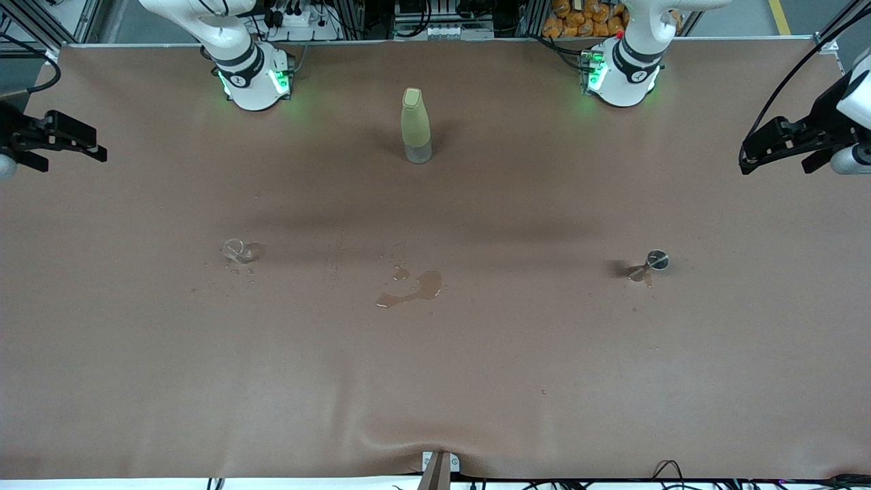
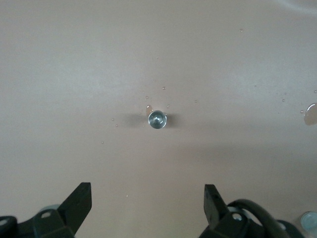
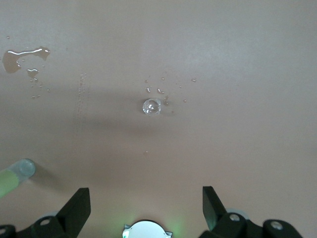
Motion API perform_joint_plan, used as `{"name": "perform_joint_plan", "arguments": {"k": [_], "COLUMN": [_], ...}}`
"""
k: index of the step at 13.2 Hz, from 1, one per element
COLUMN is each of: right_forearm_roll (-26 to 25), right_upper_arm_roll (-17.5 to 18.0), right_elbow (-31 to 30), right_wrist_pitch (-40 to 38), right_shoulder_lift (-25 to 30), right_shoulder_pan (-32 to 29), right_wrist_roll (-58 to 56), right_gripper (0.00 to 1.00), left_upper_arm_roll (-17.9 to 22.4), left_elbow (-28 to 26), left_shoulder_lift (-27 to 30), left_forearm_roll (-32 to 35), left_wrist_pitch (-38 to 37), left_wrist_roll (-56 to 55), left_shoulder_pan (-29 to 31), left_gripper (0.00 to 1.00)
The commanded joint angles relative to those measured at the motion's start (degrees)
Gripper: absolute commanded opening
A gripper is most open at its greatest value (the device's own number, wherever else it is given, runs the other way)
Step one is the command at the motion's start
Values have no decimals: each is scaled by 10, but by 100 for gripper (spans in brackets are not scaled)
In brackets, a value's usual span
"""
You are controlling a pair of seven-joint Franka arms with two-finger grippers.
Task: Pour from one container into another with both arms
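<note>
A tall yellow-green bottle (image 1: pixel 416 126) stands upright between the two arm bases; its clear base shows in the right wrist view (image 3: pixel 15 174). A small clear glass cup (image 1: pixel 235 250) (image 3: pixel 151 106) sits toward the right arm's end, with droplets around it. Toward the left arm's end stands a small shiny metal cup (image 1: pixel 657 259) (image 2: pixel 157 119). My right gripper (image 1: pixel 101 152) (image 3: pixel 146 201) hangs open and empty, high over its end of the table. My left gripper (image 1: pixel 746 163) (image 2: pixel 147 198) is also open and empty, high over the other end.
A brown puddle (image 1: pixel 412 289) (image 3: pixel 22 57) lies on the brown mat (image 1: pixel 435 381) between the two cups, nearer the front camera than the bottle. Small wet spots surround both cups. The right arm's base (image 3: pixel 146 230) shows between its fingers.
</note>
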State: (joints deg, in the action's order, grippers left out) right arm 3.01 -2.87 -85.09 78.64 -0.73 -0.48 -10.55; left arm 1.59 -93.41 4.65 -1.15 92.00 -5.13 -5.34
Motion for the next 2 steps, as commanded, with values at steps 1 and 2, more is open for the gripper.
{"name": "perform_joint_plan", "arguments": {"k": [1,2], "right_forearm_roll": [-17,-17], "right_upper_arm_roll": [23,22], "right_elbow": [-3,-3], "right_wrist_pitch": [2,2], "right_shoulder_lift": [8,8], "right_shoulder_pan": [-16,-15], "right_wrist_roll": [13,14], "right_gripper": [100,100], "left_upper_arm_roll": [7,7], "left_elbow": [-1,15], "left_shoulder_lift": [8,6], "left_forearm_roll": [12,12], "left_wrist_pitch": [7,6], "left_wrist_roll": [-8,-8], "left_shoulder_pan": [-7,-5], "left_gripper": [100,100]}}
